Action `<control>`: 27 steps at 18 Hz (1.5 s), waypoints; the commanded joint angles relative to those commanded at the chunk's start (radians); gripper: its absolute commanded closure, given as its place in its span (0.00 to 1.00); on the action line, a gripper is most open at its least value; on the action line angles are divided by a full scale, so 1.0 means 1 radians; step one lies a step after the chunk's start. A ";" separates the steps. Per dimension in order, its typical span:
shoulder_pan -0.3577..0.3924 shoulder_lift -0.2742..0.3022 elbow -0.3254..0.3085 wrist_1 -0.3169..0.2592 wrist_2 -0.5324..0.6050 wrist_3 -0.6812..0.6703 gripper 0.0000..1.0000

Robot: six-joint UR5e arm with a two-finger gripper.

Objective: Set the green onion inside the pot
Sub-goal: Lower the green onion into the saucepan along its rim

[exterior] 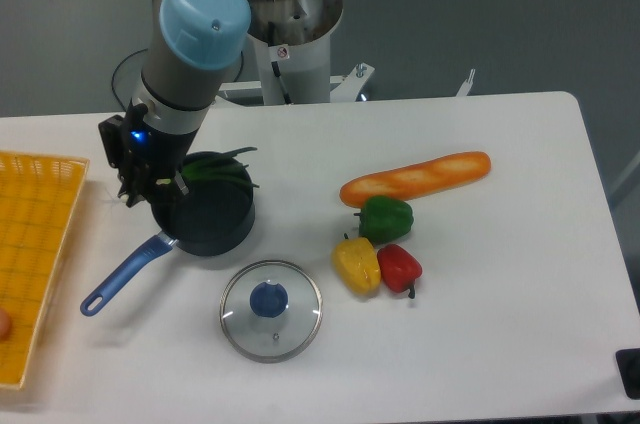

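Nearest the camera, lower centre, a glass lid [271, 309] lies on the bench [480, 344], apart from the pot [210, 216] at centre left. Above its left rim the hand [147, 187] is closed on the green onion [215, 167], held across the pot mouth. If released off-centre, the stalk could tip over the rim.

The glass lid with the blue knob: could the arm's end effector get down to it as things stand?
Probably yes. The glass lid lies flat on open table in front of the pot, nothing over it. But the end effector seems busy with the green onion.
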 joint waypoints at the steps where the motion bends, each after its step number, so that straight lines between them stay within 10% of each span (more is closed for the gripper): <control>1: 0.000 0.000 0.000 0.000 -0.011 0.000 0.83; 27: -0.046 -0.028 -0.072 0.077 -0.011 0.001 0.82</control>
